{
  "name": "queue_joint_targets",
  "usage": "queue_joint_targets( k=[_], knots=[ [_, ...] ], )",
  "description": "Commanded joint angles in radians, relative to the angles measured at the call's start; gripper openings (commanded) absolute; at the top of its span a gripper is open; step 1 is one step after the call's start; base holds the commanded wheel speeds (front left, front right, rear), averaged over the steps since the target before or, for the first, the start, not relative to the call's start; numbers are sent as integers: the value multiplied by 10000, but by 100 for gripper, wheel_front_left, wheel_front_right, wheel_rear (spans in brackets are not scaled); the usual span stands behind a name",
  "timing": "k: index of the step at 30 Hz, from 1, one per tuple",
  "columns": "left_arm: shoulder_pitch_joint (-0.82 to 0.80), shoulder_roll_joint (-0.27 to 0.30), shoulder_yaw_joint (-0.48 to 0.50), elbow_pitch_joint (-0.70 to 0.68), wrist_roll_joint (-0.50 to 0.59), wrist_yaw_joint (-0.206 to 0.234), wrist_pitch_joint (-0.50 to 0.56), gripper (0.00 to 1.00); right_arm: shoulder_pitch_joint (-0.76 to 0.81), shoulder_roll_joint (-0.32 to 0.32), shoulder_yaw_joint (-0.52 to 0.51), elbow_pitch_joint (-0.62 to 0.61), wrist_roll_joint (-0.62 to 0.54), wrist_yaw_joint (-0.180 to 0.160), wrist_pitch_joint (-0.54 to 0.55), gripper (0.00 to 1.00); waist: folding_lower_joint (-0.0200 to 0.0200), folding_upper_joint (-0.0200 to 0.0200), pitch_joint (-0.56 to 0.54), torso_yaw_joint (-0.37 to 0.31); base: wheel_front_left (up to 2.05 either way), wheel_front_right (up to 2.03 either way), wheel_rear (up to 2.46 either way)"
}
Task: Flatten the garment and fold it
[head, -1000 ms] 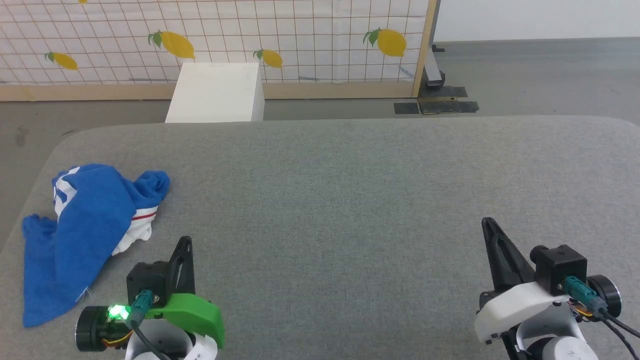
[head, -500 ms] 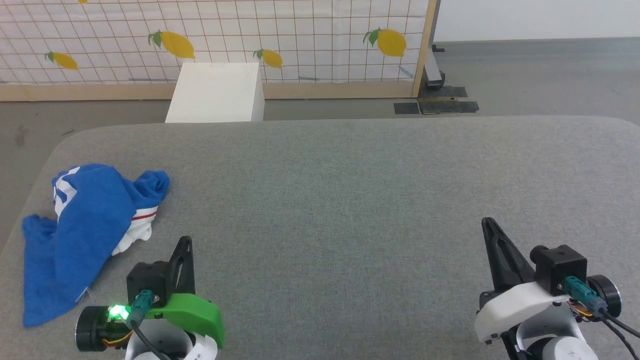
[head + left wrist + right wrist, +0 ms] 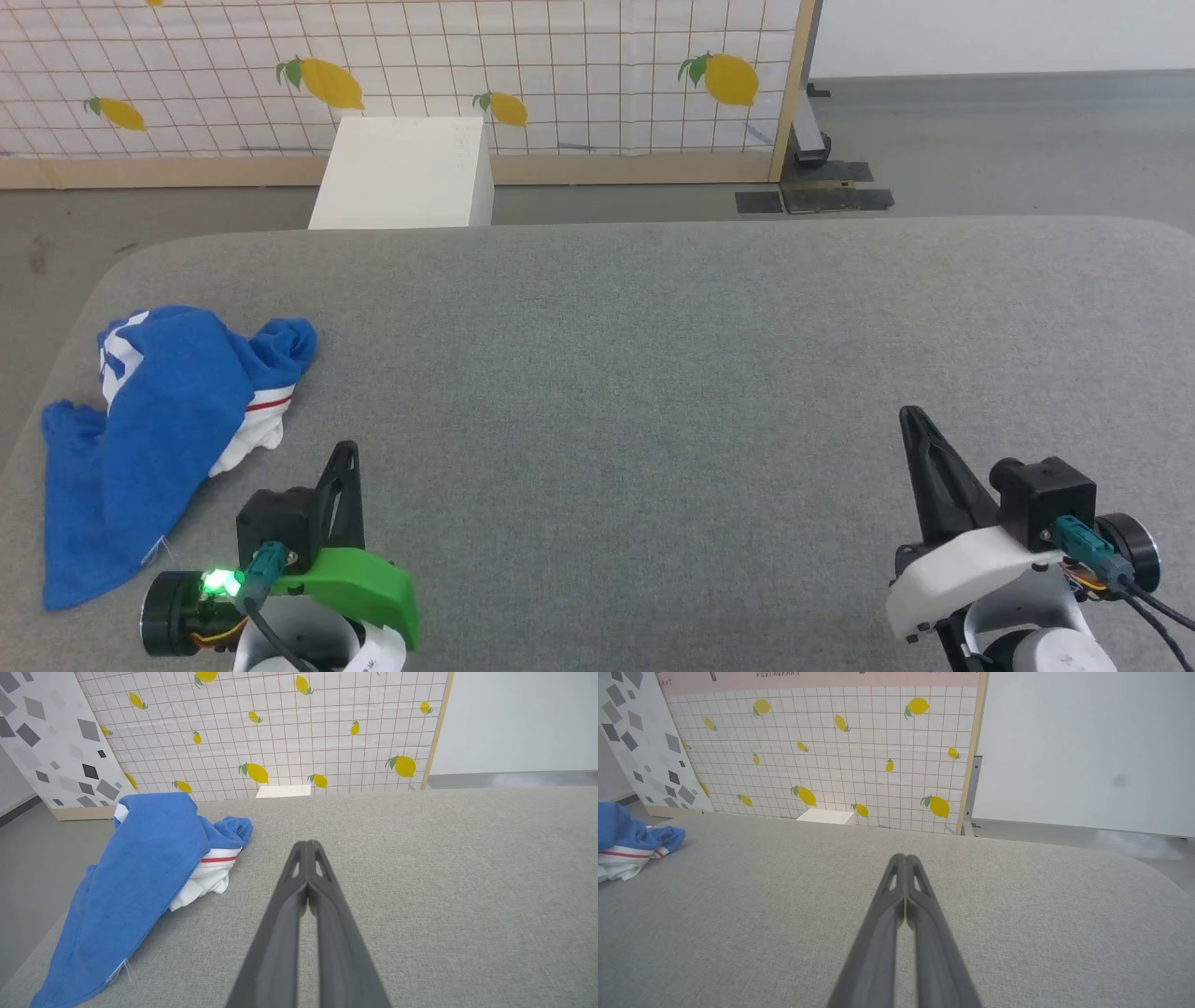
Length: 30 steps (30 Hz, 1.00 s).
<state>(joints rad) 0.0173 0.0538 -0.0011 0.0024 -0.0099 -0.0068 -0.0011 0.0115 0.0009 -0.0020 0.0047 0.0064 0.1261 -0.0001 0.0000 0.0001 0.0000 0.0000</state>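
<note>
The garment (image 3: 149, 439) lies crumpled in a heap near the left edge of the grey table (image 3: 653, 355), bright blue with white fabric and a red stripe peeking out at its right side. The left wrist view has the garment (image 3: 140, 872) to the left of my fingers, and the right wrist view catches the garment (image 3: 626, 844) at its far left edge. My left gripper (image 3: 347, 452) rests shut just right of the heap, touching nothing. My right gripper (image 3: 907, 415) is shut over bare table at the lower right. Both sets of tips, the left gripper (image 3: 307, 843) and the right gripper (image 3: 905, 857), are pressed together.
A white box (image 3: 403, 173) stands on the floor behind the table. A lemon-patterned grid screen (image 3: 467, 65) lines the back, with its metal foot (image 3: 810, 140) at the right. The table's rounded left corner is close to the garment.
</note>
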Motion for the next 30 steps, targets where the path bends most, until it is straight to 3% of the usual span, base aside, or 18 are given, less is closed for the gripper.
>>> queue_joint_targets(
  k=[1, 8, 9, 30],
  knots=[
    [-173, -36, 11, -24, 99, 68, 11, 0, -115, -9, 20, -47, -64, 46, 1, 0, 0, -1, 0, 0, 0, 0, 0],
    [-173, -36, 11, -24, 99, 68, 11, 0, -115, -9, 20, -47, -64, 46, 1, 0, 0, -1, 0, 0, 0, 0, 0],
    [4, 2, 1, 0, -7, 0, -3, 100, 1, 0, -2, 3, 6, -2, -2, 100, 0, -1, 0, 0, 0, 0, 0],
    [-42, -3, -263, 333, -376, 113, -353, 100, -37, -1, -1, 304, 443, 5, -352, 100, 0, -1, 4, 23, 0, 0, 0]
  ],
)
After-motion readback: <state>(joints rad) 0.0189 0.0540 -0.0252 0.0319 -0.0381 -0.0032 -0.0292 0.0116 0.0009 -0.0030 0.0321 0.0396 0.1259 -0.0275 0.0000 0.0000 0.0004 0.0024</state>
